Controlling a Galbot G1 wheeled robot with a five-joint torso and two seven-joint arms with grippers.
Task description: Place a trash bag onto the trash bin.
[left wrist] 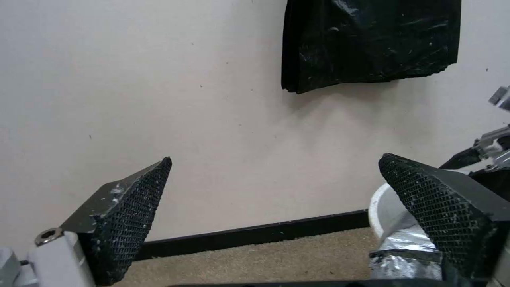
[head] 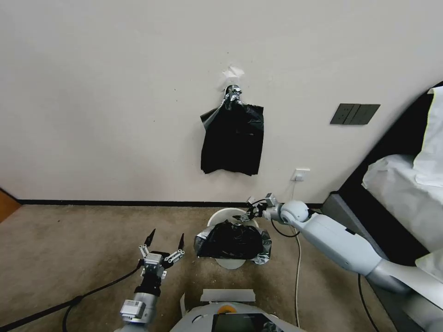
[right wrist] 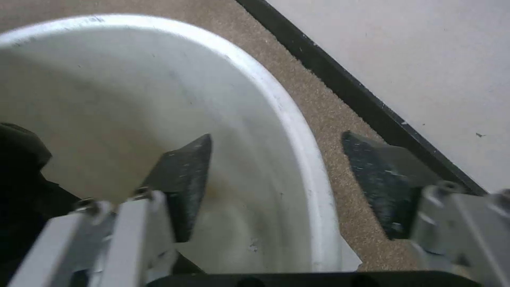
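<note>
Right end effector partly open, holding nothing, straddling far rim of trash bin, one finger inside, one outside. Trash bag draped crumpled over near side of bin on carpet, far rim bare: judged partly done, mouth not yet stretched around. Left end effector spread open, empty, hovering beside bin.

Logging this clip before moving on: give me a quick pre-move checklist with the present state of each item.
1. Right tool open, jaws straddling the trash bin rim: ok.
2. Right tool holding the trash bag: not ok, empty.
3. Bag spread over the whole rim: not ok, far rim bare.
4. Left tool open, apart from the bin: ok.
5. Bag bundle hanging on the wall: ok.
</note>
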